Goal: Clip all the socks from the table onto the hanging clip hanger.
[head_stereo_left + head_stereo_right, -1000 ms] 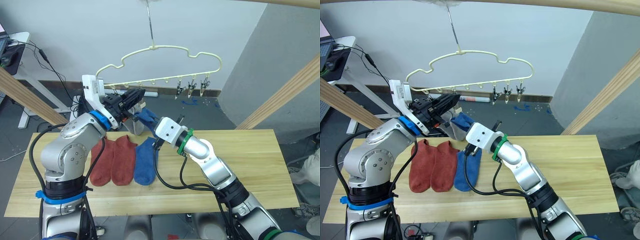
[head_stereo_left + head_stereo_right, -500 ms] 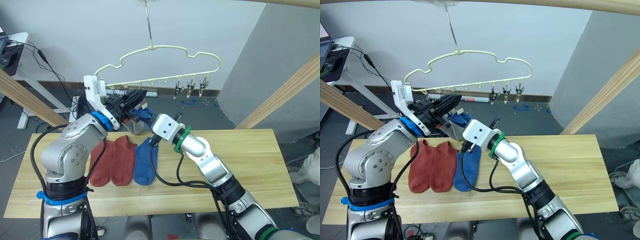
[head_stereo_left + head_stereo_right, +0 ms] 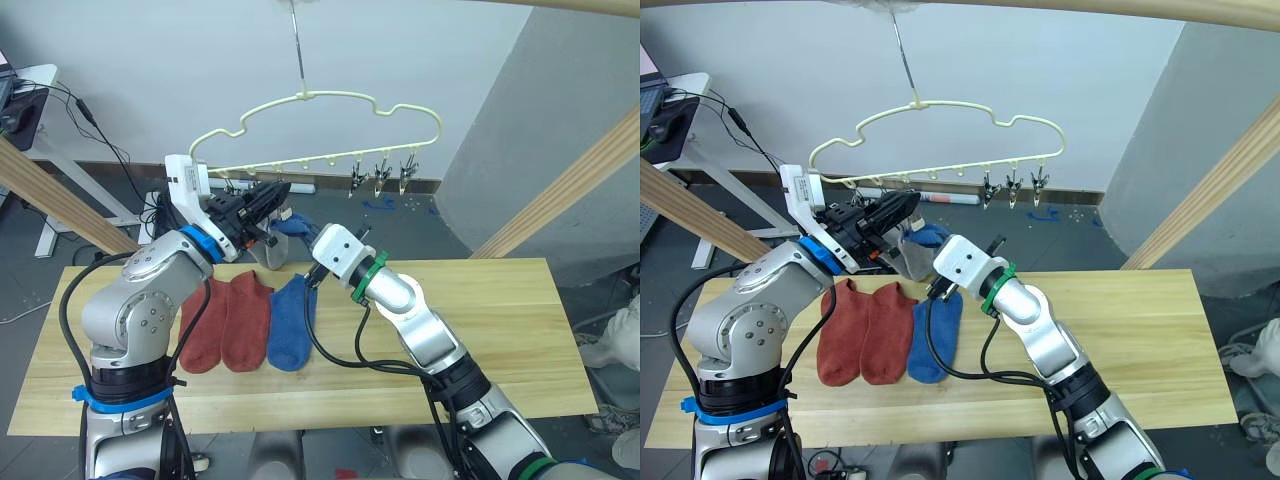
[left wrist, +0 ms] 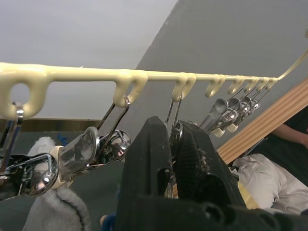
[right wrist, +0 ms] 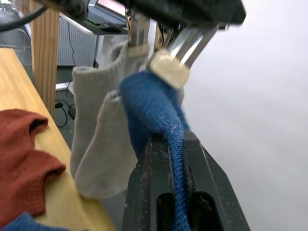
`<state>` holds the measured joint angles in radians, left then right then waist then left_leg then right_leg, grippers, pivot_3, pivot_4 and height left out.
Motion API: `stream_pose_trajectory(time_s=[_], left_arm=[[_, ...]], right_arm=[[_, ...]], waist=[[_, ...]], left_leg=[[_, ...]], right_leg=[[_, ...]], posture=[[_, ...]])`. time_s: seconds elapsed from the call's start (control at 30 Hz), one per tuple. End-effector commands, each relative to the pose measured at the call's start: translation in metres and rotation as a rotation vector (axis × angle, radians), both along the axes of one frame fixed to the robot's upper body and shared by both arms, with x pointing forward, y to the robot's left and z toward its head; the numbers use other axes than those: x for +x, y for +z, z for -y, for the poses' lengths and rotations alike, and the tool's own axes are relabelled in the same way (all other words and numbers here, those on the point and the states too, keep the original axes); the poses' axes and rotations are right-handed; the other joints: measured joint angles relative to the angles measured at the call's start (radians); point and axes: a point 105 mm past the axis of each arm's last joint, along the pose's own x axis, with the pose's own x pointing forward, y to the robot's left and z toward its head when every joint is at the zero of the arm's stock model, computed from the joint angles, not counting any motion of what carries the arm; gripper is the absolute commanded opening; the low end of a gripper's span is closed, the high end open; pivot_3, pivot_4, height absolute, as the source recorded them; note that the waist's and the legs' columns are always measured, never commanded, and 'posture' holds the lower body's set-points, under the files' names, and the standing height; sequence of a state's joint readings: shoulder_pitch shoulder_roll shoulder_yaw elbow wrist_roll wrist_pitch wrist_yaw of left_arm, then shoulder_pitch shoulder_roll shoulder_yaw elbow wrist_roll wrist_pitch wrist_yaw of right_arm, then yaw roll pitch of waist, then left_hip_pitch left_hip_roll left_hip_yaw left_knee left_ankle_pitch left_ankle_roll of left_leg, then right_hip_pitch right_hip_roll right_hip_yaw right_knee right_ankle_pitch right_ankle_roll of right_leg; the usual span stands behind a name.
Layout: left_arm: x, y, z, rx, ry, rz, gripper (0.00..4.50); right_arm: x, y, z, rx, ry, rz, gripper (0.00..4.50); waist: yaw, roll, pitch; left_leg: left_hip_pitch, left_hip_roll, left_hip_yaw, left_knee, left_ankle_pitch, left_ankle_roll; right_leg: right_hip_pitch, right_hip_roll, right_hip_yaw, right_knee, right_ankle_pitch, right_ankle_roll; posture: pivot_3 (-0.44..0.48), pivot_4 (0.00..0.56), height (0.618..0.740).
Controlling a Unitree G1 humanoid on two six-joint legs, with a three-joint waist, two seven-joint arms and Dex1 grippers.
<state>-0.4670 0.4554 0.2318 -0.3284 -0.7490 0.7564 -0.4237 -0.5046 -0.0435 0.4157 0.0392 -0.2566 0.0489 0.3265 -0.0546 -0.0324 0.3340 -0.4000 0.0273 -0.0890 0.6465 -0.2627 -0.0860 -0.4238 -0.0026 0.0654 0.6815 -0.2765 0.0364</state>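
Clipping is the step in hand, and it is at the delicate bit: the third sock, a blue sock (image 5: 149, 108), is being fed into a clip (image 4: 174, 130) on the clip hanger (image 3: 330, 98). The right gripper (image 5: 177, 144) has its jaws pressed together on the blue fabric, which runs up between them to a metal clip just beyond their tips. The left gripper (image 4: 174, 139) has its jaws nearly together, pinching the clip's wire handles between them, apparently to squeeze that clip open. Whether the clip has bitten onto the sock yet, I cannot tell.

Two grey socks (image 5: 94, 125) already hang from neighbouring clips, just beside the right jaws. Well below both sets of jaws, on the bench (image 3: 500, 330), two rust-red socks (image 3: 225, 320) and a second blue sock (image 3: 290, 325) lie side by side, waiting.

Next, by my reading, the left jaws should ease off so the clip bites the cuff, and only then should the right jaws let go; release early and the sock drops.
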Motion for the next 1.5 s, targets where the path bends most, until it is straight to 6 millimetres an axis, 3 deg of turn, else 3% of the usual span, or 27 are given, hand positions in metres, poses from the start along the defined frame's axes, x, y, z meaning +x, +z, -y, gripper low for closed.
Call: stream_pose_trajectory(time_s=[0.03,0.9,1.1,1.4,1.5], left_arm=[[-0.004,0.012,-0.002,-0.006,0.005,0.055,0.18],[-0.006,0.008,0.002,-0.014,0.001,0.028,0.18],[-0.008,0.005,-0.004,0.004,0.007,0.003,2.00],[-0.028,0.004,-0.014,0.175,-0.012,0.061,2.00],[-0.031,0.002,-0.021,0.230,-0.003,0.067,2.04]], right_arm=[[-0.009,0.013,-0.003,0.040,0.027,0.042,0.00],[-0.014,0.031,-0.020,0.096,0.072,0.060,0.00],[-0.013,0.031,-0.019,0.096,0.067,0.056,0.00],[-0.012,0.027,-0.016,0.094,0.076,0.029,0.00],[-0.011,0.025,-0.013,0.090,0.075,0.016,0.82]], waist=[[0.000,0.000,0.000],[0.001,0.000,0.000],[0.000,0.000,0.000],[0.000,0.000,0.000],[0.001,0.000,0.000]], left_leg=[[0.000,0.000,0.000,0.000,0.000,0.000],[0.000,0.000,0.000,0.000,0.000,0.000],[0.000,0.000,0.000,0.000,0.000,0.000],[0.000,0.000,0.000,0.000,0.000,0.000],[0.000,0.000,0.000,0.000,0.000,0.000]], right_leg=[[0.000,0.000,0.000,0.000,0.000,0.000],[0.000,0.000,0.000,0.000,0.000,0.000],[0.000,0.000,0.000,0.000,0.000,0.000],[0.000,0.000,0.000,0.001,0.000,0.000],[0.000,0.000,0.000,0.000,0.000,0.000]], posture=[[-0.018,0.317,0.735],[-0.010,0.317,0.735],[-0.015,0.316,0.735],[-0.002,0.318,0.735],[0.007,0.319,0.735]])
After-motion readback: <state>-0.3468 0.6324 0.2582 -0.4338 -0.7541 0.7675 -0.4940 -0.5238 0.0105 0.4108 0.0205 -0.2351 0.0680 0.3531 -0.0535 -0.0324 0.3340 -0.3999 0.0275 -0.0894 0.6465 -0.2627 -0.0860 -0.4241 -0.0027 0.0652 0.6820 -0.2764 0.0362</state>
